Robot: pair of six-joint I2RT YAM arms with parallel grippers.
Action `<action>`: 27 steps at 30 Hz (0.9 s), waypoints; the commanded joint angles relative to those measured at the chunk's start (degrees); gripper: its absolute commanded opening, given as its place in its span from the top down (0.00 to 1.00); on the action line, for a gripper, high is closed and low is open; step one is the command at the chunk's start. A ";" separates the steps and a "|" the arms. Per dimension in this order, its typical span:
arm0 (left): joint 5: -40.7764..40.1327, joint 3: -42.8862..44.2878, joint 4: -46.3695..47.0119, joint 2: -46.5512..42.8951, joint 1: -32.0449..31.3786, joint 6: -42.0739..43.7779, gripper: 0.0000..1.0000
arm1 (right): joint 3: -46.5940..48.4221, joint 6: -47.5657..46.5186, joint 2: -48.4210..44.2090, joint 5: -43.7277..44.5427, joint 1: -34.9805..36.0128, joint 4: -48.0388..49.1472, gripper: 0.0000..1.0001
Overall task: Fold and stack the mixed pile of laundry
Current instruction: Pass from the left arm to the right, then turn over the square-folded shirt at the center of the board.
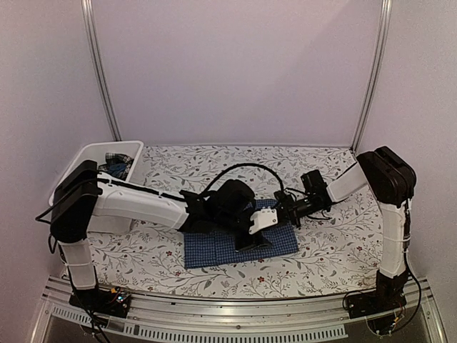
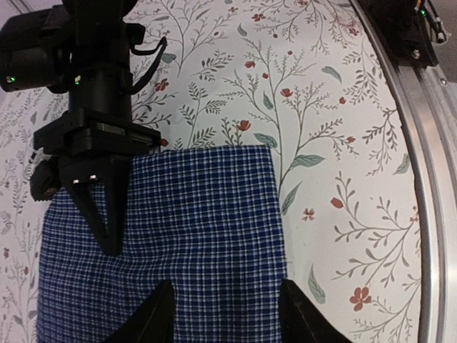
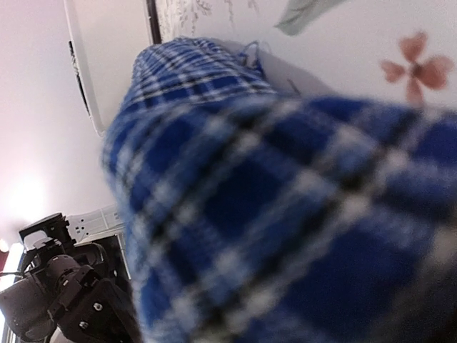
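Grippers: two | far left: one white tub (image 1: 86,158), one plaid piece (image 1: 113,157) inside | left gripper (image 2: 227,286): jaws apart above check shirt (image 2: 200,214), holding nothing | centre: one blue-and-white check shirt, folded flat on bench (image 1: 335,243) | right gripper (image 2: 107,239): closed, tips on check shirt, pinch unclear

A white tub (image 1: 86,153) (rectangular) stands on the floral tablecloth's (image 1: 328,243) far-left corner.

no legible text, labels, brand marks, numbers or signs in any view, blue-and-white small-check cloth shirt (image 2: 200,229) bearing only its woven pattern, floral-print tablecloth (image 2: 321,143) only printed sprigs
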 commanded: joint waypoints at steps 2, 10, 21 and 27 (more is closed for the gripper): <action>-6.05 -4.06 0.37 -9.69 3.23 -8.52 0.40 | 1.52 -7.77 -5.49 13.37 -2.36 -23.82 1.00; -11.69 -10.71 -2.24 -17.27 7.51 -17.44 0.27 | 10.89 -22.29 -14.48 29.45 -6.75 -49.89 1.00; -13.01 -11.36 -7.34 -19.24 12.60 -22.09 0.24 | 22.53 -27.92 -24.78 60.53 -11.59 -70.03 1.00; -14.04 -12.12 -9.61 -20.91 14.65 -22.22 0.23 | 27.08 -27.84 -30.13 81.30 -16.41 -75.20 1.00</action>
